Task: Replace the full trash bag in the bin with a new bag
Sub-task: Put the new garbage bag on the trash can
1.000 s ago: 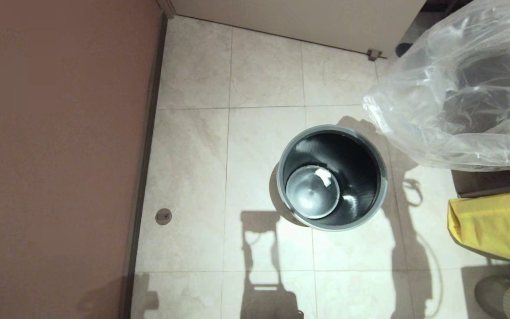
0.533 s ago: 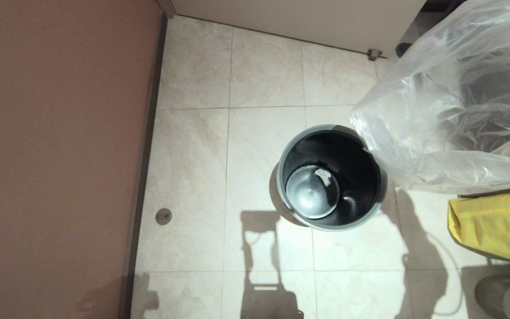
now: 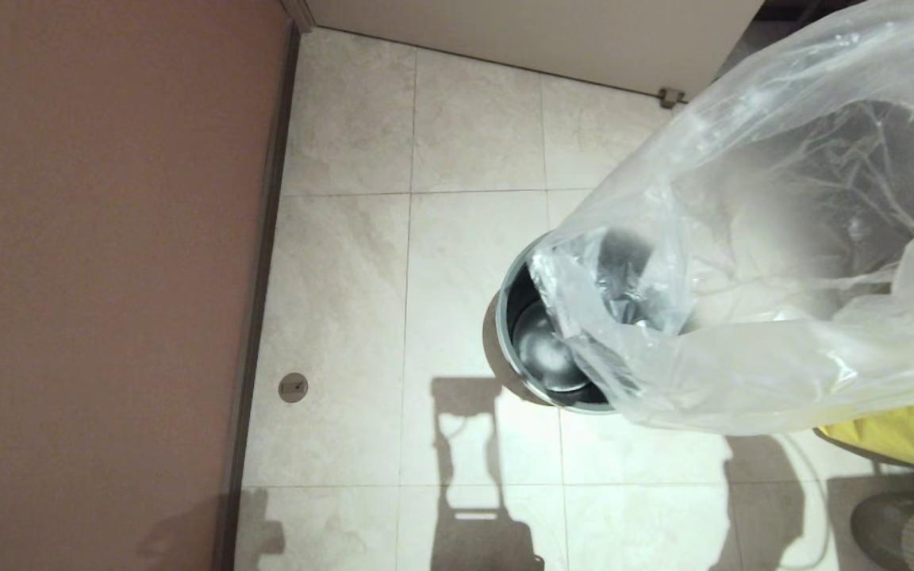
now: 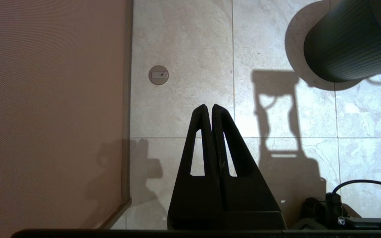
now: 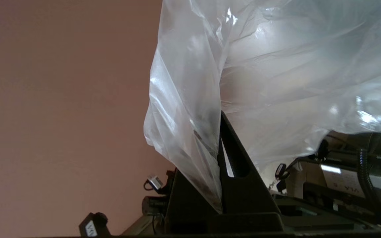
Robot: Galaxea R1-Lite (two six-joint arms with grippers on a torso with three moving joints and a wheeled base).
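Right gripper (image 5: pixel 219 115) pinches the new bag (image 3: pixel 750 262), draped over the bin (image 3: pixel 514 317) from its 3 o'clock side; left gripper (image 4: pixel 209 108) pressed together, idle above floor

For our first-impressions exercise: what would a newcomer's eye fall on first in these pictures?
A big, clear, crinkly plastic bag fills the head view's right side, draped over most of the small round grey bin on the pale floor tiles. The right pincer is shut on the bag; the left pincer hangs shut over bare floor.
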